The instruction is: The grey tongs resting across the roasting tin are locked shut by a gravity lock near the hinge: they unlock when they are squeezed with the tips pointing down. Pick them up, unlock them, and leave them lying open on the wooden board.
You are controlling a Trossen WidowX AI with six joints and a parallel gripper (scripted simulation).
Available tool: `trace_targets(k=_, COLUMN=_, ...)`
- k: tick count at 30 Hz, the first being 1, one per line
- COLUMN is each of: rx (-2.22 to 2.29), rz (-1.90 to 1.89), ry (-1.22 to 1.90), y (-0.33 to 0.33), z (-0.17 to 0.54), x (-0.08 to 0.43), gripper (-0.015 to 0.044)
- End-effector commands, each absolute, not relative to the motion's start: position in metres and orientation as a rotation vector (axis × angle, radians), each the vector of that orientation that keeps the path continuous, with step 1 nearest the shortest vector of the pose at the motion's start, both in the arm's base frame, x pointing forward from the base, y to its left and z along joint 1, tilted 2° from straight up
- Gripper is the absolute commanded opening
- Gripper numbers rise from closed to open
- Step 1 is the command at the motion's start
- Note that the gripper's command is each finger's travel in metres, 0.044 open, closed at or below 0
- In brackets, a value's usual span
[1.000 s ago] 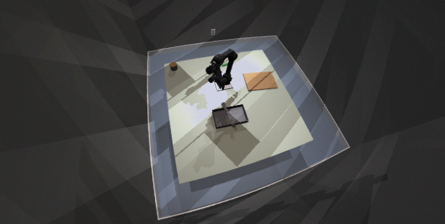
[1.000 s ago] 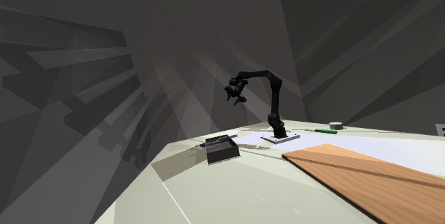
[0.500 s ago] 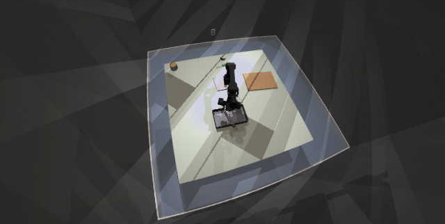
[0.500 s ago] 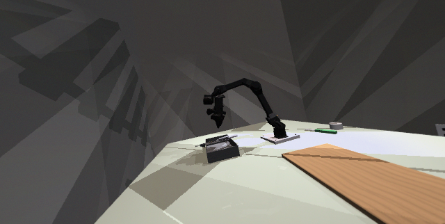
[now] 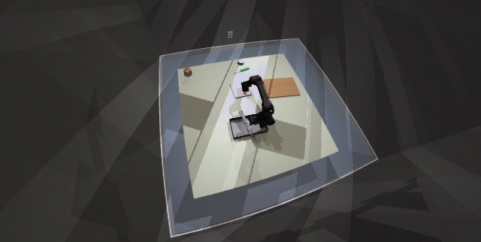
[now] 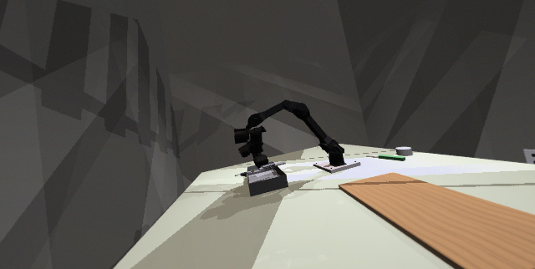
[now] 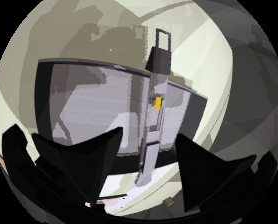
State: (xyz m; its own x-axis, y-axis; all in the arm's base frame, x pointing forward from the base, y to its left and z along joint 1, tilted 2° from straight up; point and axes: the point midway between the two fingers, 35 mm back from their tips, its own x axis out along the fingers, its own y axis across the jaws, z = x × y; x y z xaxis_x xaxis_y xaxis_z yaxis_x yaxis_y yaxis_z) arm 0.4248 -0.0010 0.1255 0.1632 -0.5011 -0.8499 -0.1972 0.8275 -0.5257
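Observation:
The grey tongs (image 5: 245,121) (image 6: 279,164) (image 7: 158,86) rest closed across the roasting tin (image 5: 231,130) (image 6: 267,186) (image 7: 43,95), both ends reaching past its rim. In the wrist view they show a wire loop at the top, a dark section below it and a small yellow part. My gripper (image 6: 261,164) (image 7: 150,134) is partly open and points down low over the tin. In the wrist view its fingers are on either side of the tongs, with gaps on both sides. Finger height against the tongs is unclear. The wooden board (image 5: 282,87) (image 6: 418,202) has nothing on it.
The arm's base plate (image 5: 235,92) (image 6: 332,170) stands behind the tin. A green-handled tool (image 5: 244,69) (image 6: 391,158) and a round grey object (image 5: 240,62) (image 6: 404,151) lie farther back. A brown and grey round object (image 5: 187,71) is at the back left.

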Motion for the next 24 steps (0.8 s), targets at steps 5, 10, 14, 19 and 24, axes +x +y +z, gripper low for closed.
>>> trace_targets(k=5, rx=-0.621, rz=-0.240, ry=1.409, y=-0.009, z=0.127, x=0.424, gripper=0.0260)
trace_targets(k=10, rx=-0.621, rz=-0.240, ry=1.409, y=-0.010, z=0.124, x=0.425, gripper=0.0260)
trace_targets(k=14, rx=-0.621, rz=-0.240, ry=1.409, y=-0.013, z=0.119, x=0.426, gripper=0.0260)
trace_targets(k=19, rx=-0.621, rz=-0.240, ry=1.409, y=-0.017, z=0.112, x=0.428, gripper=0.0260)
trace_targets(k=24, rx=-0.621, rz=-0.240, ry=1.409, y=-0.021, z=0.105, x=0.430, gripper=0.0260)
